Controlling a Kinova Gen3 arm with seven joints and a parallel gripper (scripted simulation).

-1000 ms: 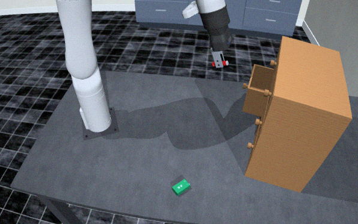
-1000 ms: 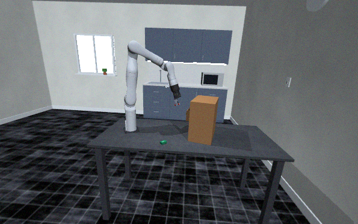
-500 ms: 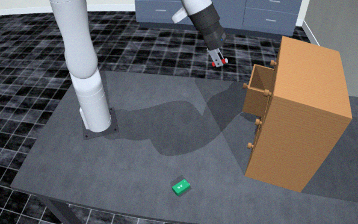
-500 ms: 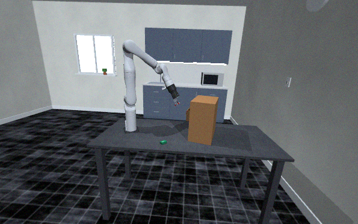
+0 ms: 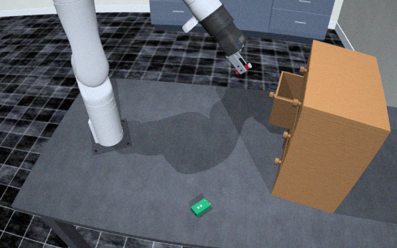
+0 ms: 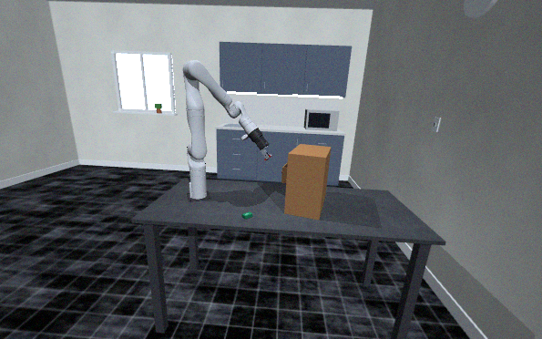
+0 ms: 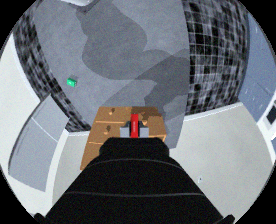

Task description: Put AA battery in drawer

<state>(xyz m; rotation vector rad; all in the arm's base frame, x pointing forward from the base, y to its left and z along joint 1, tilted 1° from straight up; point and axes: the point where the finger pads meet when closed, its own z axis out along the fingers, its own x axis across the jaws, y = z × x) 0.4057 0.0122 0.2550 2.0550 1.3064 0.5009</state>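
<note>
The gripper is shut on the red AA battery, which lies crosswise between the fingers with a white end showing. It is high above the table, in front of the wooden chest and short of the open drawer. The open drawer sticks out on the chest's left side, below the top row, and looks like the middle row's left one. Its visible inside looks empty; its floor is partly hidden. The other visible drawers look pushed in. The chest stands upright.
A green block lies on the table near its edge, away from the chest. Round knobs stick out of the chest's front, among them a top-row knob beside the open drawer. The arm's base stands opposite the chest's front.
</note>
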